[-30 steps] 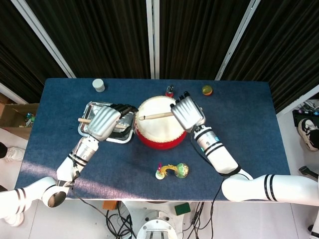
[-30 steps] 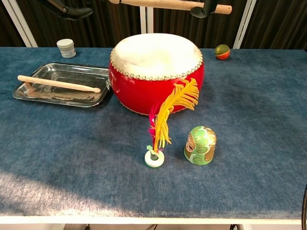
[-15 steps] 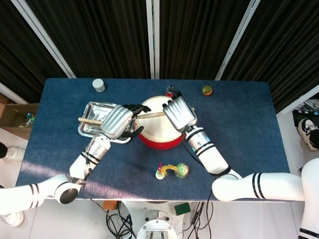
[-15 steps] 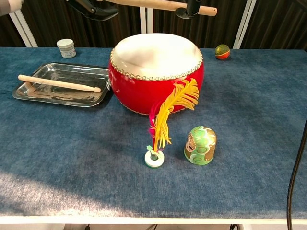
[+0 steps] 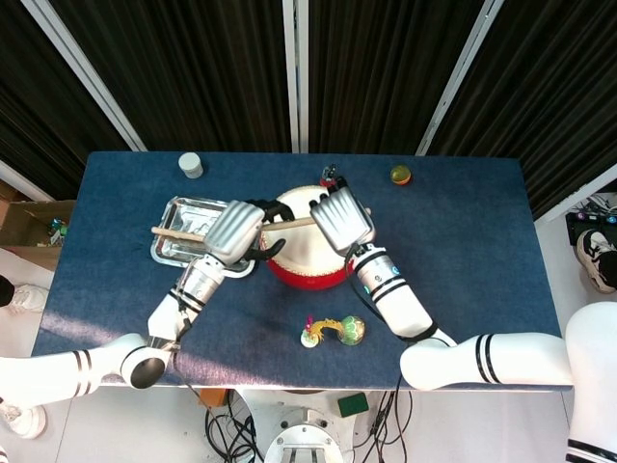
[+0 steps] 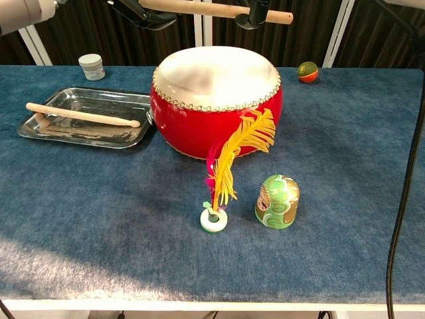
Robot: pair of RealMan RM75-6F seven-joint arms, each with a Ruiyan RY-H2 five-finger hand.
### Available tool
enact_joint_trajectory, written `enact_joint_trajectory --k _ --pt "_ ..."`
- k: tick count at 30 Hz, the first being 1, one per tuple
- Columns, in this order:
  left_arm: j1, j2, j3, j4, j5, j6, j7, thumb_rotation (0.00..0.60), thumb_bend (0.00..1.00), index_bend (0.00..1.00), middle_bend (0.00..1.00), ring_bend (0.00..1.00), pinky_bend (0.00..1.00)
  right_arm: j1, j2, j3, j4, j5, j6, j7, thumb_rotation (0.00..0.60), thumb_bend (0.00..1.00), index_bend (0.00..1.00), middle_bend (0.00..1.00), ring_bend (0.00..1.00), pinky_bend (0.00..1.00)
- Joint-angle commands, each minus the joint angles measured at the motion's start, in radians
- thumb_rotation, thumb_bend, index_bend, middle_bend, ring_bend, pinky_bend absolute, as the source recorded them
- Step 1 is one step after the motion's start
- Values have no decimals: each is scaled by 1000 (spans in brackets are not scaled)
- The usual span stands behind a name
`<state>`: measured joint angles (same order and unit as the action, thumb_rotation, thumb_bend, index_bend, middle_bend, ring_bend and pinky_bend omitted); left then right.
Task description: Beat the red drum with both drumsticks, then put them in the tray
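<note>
Head view: blue table point(image 5: 482, 251) seen from above, both arms reaching in over the middle
Drum: red drum point(image 6: 216, 100) with a pale skin stands upright near the table's centre, just right of the tray
Tray: metal tray point(image 6: 40, 129) lies flat on the left part of the table, its right edge close beside the drum
Stick in tray: one drumstick point(image 6: 83, 115) lies lengthwise inside the tray, its rounded tip pointing toward the drum
Right hand: right hand point(image 5: 339, 218) is above the drum's right half, fingers clenched around the second drumstick point(image 6: 219, 9)
Held stick: roughly level, raised clear of the drum skin, running leftward from the right hand toward the left hand; in the chest view it crosses the top edge of the frame
Left hand: left hand point(image 5: 234, 231) hovers over the gap between tray and drum, fingers half open and pointing level to the right; whether they touch the held stick cannot be told
Other items: a small grey jar point(image 6: 91, 66) behind the tray; a small ball point(image 6: 307, 71) at the far right; a feathered shuttlecock point(image 6: 222, 193) and a green painted figure point(image 6: 277, 201) standing side by side in front of the drum
</note>
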<state>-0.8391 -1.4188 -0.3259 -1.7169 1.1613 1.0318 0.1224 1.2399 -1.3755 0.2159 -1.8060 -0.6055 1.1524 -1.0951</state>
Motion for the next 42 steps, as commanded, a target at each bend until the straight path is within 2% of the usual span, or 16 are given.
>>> enact_joint_trajectory --k 1,10,20,29,33,42 --pt "-7 -9 -4 6 -8 -2 -4 600 338 394 410 470 517 3 -6 1 4 2 4 2 600 755 807 688 378 318" --pt "-23 -42 -17 35 -32 7 -9 600 333 411 432 483 541 9 -24 -2 10 6 17 9 600 754 807 689 378 312" --pt "-23 -82 -29 86 -38 30 -55 600 346 534 565 569 585 8 -36 0 9 15 24 26 600 742 802 687 377 310" --pt "-18 -93 -26 117 -28 22 -108 600 387 606 636 617 612 -2 -36 6 4 15 17 67 600 700 789 677 377 309" --pt "-14 -91 -26 126 -13 19 -141 600 416 625 666 645 632 -8 -31 6 2 7 18 82 600 606 764 662 377 307" --pt "-10 -75 -14 150 36 -18 -247 600 510 657 709 678 635 -27 -24 11 -1 -14 25 124 600 280 640 588 369 288"
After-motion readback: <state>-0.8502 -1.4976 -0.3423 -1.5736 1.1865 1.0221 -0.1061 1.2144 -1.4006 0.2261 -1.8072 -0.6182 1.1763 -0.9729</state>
